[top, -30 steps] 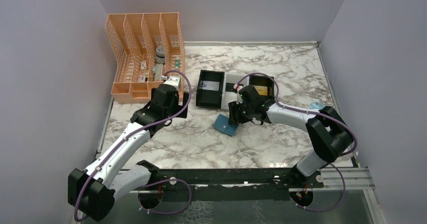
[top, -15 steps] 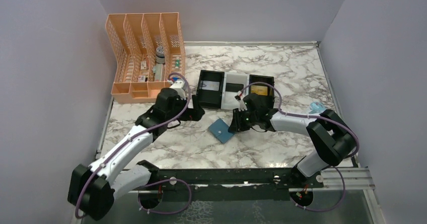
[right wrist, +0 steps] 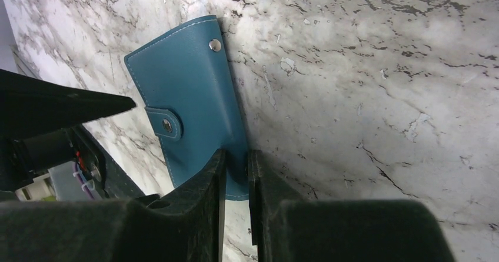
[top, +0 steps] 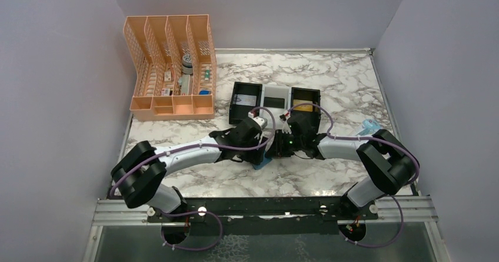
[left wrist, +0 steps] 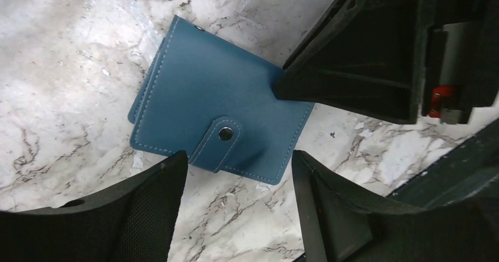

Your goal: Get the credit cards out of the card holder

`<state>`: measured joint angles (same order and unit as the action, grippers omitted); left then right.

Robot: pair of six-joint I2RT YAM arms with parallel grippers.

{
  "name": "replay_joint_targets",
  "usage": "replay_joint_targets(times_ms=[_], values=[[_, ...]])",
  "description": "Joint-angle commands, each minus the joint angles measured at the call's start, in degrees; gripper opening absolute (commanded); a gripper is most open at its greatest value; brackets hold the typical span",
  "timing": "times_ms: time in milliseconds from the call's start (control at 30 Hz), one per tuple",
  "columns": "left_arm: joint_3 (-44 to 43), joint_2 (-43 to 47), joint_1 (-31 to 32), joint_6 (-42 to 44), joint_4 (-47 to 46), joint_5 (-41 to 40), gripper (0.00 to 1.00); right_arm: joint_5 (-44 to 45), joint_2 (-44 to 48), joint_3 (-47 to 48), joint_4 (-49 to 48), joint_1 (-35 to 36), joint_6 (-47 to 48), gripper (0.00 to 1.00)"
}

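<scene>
The card holder (left wrist: 206, 109) is a teal-blue wallet lying flat on the marble with its strap snapped. In the top view only a corner of the card holder (top: 263, 163) shows under the two grippers. My right gripper (right wrist: 236, 154) is shut on the near edge of the card holder (right wrist: 188, 91). My left gripper (left wrist: 236, 159) stands open just off the strap side, its fingers (left wrist: 159, 191) apart and touching nothing. From above, the left gripper (top: 262, 147) and right gripper (top: 275, 152) nearly meet. A silver-grey card (top: 246, 100), a black card (top: 275, 102) and a gold card (top: 303, 105) lie in the tray.
The black-and-white three-compartment tray (top: 275, 89) stands just behind the grippers. A peach mesh organizer (top: 170, 68) with small items stands at the back left. A small pale blue object (top: 369, 124) lies by the right edge. Grey walls close in three sides.
My left arm swung right from the organizer to the card holder and narrowed its jaws somewhat. My right gripper closed on the card holder's edge, and the holder shifted slightly nearer.
</scene>
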<state>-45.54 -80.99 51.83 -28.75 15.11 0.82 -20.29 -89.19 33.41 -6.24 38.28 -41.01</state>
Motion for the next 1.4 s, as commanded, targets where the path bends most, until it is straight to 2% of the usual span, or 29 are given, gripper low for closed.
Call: replay_joint_targets(times_ms=[0, 167, 267, 367, 467, 533, 633, 767, 867, 967, 1067, 1233, 1367], values=[[-3.66, -4.53, 2.66, -0.10, 3.94, -8.79, 0.64, 3.43, -1.12, -0.20, 4.65, 0.47, -0.03, 0.17], [-7.24, -8.17, 3.49, -0.13, 8.21, -14.23, 0.57, 3.24, -0.57, -0.71, 4.19, 0.45, -0.69, 0.17], [-8.59, -9.16, 3.91, 0.99, 8.30, -14.53, 0.45, 3.24, -0.53, -0.66, 4.28, 0.45, -0.79, 0.17], [-9.08, -10.13, 4.23, 1.95, 8.45, -14.83, 0.42, 3.25, -0.40, -0.60, 4.55, 0.45, -0.63, 0.17], [-9.41, -11.51, 4.56, 3.44, 9.18, -14.55, 0.35, 3.48, -0.25, -0.46, 5.04, 0.45, -0.61, 0.17], [-9.06, -11.98, 4.83, 3.54, 9.80, -14.54, 0.37, 3.58, -0.02, -0.42, 5.23, 0.47, -0.45, 0.17], [-8.34, -11.66, 5.15, 3.91, 9.31, -12.54, 0.47, 3.47, -0.33, -0.04, 5.55, 0.43, -0.06, 0.17], [-8.24, -12.38, 5.64, 5.46, 9.30, -11.53, 0.47, 3.24, -1.39, 0.69, 5.98, 0.47, 0.11, 0.18], [-7.64, -13.86, 5.65, 5.55, 9.87, -13.04, 0.37, 3.31, -1.22, 0.68, 6.06, 0.48, -0.06, 0.18], [-6.65, -14.70, 5.73, 5.30, 10.34, -14.52, 0.23, 3.66, -0.48, 0.34, 6.23, 0.48, -0.11, 0.18], [-5.82, -14.27, 5.73, 4.98, 10.23, -15.16, 0.16, 4.44, -0.10, 0.11, 6.65, 0.44, -0.12, 0.18], [-4.95, -11.21, 5.72, 5.11, 8.49, -15.17, 0.10, 4.24, -0.62, 0.25, 6.62, 0.41, -0.32, 0.18], [-2.91, -7.22, 5.73, 3.99, 4.85, -14.97, 0.10, 4.12, -0.54, 0.18, 6.42, 0.48, -0.44, 0.18]])
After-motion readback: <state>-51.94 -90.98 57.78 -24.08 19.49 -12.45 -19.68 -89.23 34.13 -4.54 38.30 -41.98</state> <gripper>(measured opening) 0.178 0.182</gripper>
